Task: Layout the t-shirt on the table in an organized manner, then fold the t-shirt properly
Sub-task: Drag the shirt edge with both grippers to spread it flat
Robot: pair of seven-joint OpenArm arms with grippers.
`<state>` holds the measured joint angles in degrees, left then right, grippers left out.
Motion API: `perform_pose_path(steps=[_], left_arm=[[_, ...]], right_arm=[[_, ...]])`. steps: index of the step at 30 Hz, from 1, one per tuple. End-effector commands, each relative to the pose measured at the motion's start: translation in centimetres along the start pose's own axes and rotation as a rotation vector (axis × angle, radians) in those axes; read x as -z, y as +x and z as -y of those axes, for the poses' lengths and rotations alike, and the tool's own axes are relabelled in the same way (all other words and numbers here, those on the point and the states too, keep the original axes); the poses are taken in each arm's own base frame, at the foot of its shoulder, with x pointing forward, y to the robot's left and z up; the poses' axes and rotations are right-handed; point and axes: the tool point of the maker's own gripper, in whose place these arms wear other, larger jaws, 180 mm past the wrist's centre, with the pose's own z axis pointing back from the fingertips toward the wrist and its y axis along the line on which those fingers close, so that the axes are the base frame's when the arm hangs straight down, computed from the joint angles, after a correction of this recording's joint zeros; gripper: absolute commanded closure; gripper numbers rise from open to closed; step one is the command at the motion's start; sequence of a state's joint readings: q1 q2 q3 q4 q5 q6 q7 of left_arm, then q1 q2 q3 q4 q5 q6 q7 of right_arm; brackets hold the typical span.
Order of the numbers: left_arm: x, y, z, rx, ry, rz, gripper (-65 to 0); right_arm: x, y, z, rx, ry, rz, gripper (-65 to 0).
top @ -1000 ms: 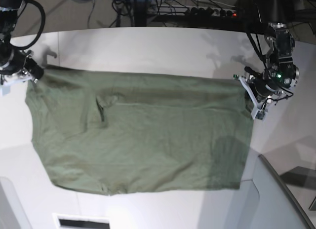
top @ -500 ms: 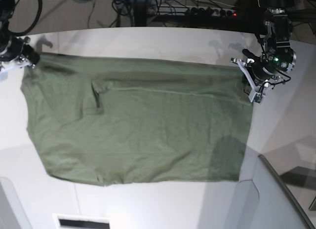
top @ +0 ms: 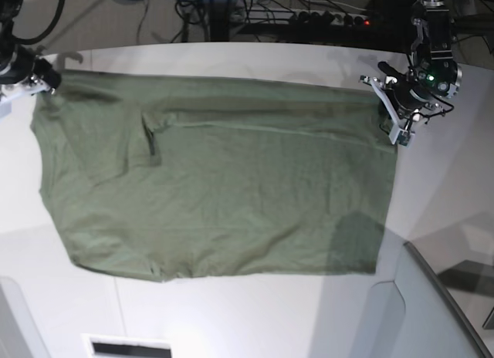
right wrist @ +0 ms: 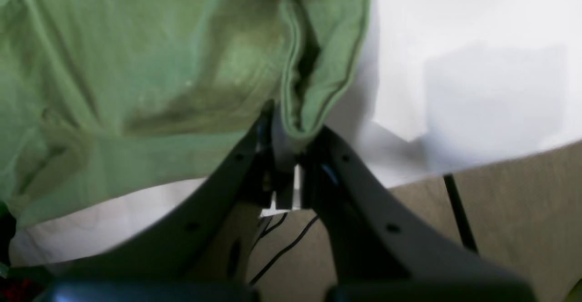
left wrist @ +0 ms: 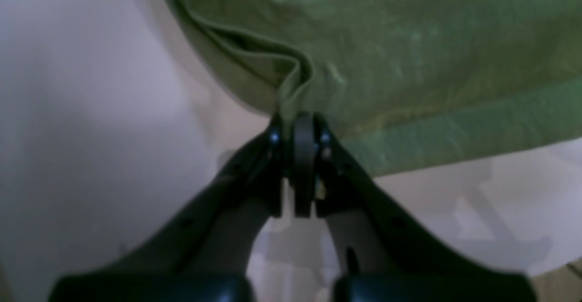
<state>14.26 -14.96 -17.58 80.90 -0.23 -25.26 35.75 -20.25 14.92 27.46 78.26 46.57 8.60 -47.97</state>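
The olive-green t-shirt [top: 224, 180] hangs stretched wide over the white table [top: 451, 188], its upper edge taut between my two grippers and its lower part lying on the surface. At the right of the base view, my left gripper [top: 388, 109] is shut on the shirt's corner; the left wrist view shows its black fingers [left wrist: 298, 124] pinching a bunched hem of the t-shirt [left wrist: 409, 56]. At the far left, my right gripper [top: 44, 82] is shut on the other corner, with a folded hem of the t-shirt [right wrist: 136, 74] caught in the gripper [right wrist: 291, 145]. A small crease [top: 153, 142] shows at the upper left.
A grey angled panel [top: 421, 312] with a dark edge stands at the lower right, close to the shirt's bottom corner. A slotted white plate [top: 127, 347] sits at the front edge. Cables and a power strip [top: 324, 18] lie beyond the table's curved far edge.
Both grippers have moved toward the table's far edge, carrying the shirt's corners with them. The whole shirt has slid away from the front and its upper edge has pulled straighter.
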Motion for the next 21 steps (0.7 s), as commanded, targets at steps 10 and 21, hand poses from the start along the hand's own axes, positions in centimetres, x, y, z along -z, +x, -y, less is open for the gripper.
perform_pose_path(steps=[10, 21], left_arm=[[-0.67, 0.45, -1.16, 0.011, 0.033, 0.015, 0.0], [-0.82, 0.28, -1.66, 0.000, 0.045, 0.014, -0.7]], right_arm=[[-0.45, 0.54, 0.44, -0.007, -0.005, 0.014, 0.0], [-0.42, 0.49, 0.43, -0.003, -0.006, 0.014, 0.0]])
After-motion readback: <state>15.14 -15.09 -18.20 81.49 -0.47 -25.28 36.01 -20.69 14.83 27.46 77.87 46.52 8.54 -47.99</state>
